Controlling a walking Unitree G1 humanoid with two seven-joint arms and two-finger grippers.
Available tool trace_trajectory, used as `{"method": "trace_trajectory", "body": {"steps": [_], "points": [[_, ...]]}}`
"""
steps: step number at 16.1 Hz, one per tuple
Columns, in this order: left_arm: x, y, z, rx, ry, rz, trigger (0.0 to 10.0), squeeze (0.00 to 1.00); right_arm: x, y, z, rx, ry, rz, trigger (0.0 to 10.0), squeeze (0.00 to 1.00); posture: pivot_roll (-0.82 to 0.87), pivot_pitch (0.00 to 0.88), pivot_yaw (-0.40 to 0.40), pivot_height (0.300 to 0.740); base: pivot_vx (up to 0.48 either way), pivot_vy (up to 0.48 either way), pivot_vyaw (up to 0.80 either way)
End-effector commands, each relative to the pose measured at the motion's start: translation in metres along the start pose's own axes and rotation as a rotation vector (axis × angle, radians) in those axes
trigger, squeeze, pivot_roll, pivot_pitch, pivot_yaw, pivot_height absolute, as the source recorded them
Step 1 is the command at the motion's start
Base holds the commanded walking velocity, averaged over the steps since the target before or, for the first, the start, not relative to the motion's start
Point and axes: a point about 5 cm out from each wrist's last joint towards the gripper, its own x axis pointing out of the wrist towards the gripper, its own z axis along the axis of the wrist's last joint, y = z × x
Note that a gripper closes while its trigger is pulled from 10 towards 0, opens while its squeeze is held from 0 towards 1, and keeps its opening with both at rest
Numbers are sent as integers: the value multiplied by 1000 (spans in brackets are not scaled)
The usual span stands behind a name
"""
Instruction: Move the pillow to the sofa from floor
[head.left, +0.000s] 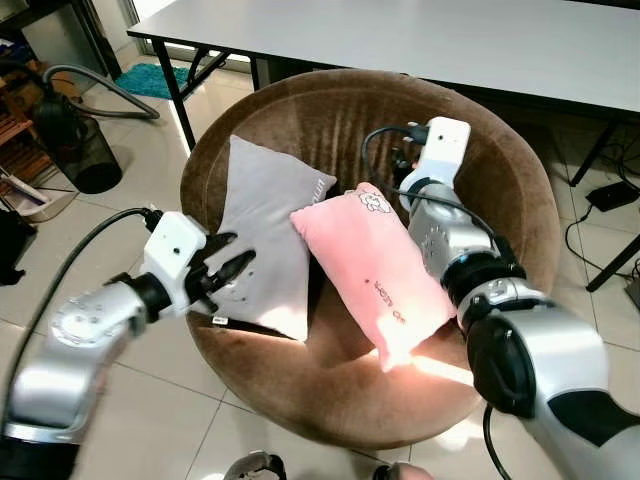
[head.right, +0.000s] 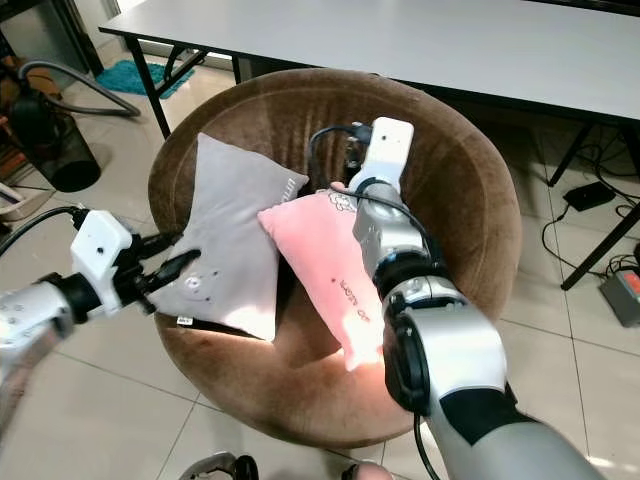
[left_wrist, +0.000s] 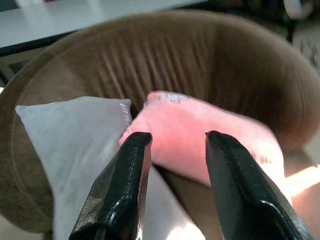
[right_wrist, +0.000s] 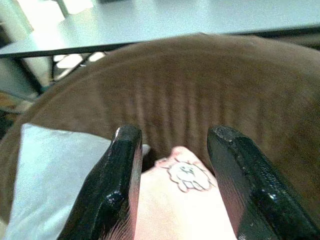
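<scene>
Black vacuum cleaner (head.left: 70, 140) on tiled floor (head.left: 150, 180) at far left. Left gripper (head.left: 228, 268) over lower left edge of grey pillow (head.left: 265, 235), fingers apart, nothing between them. Grey pillow lies in round brown sofa (head.left: 500, 200), overlapped by pink pillow (head.left: 375, 270) beside it on seat. Right gripper (right_wrist: 175, 170) above pink pillow's top end with cartoon patch, fingers spread, empty. Grey table (head.left: 450, 40) behind sofa

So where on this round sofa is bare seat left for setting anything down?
Bare seat on the brown sofa lies along its front edge, below the grey pillow and pink pillow. The middle is crowded: both pillows overlap there.
</scene>
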Motion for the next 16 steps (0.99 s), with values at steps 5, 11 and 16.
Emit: {"method": "trace_trajectory", "body": {"steps": [5, 11, 16], "points": [[11, -18, -31, -88, 19, 280, 10000, 0, -71, -23, -56, -37, -100, 120, 10000, 0, 8, 72, 30, 740, 0, 0, 0], [14, -23, -39, -85, 19, 318, 10000, 0, -155, -64, -101, -42, 52, -66, 10000, 0, -23, 47, 55, 740, 0, 363, 0], [25, -19, -36, -61, -4, 307, 10000, 0, -155, -60, -95, -48, 90, -86, 10000, 0, -25, 21, 63, 740, 0, 453, 0]]}}
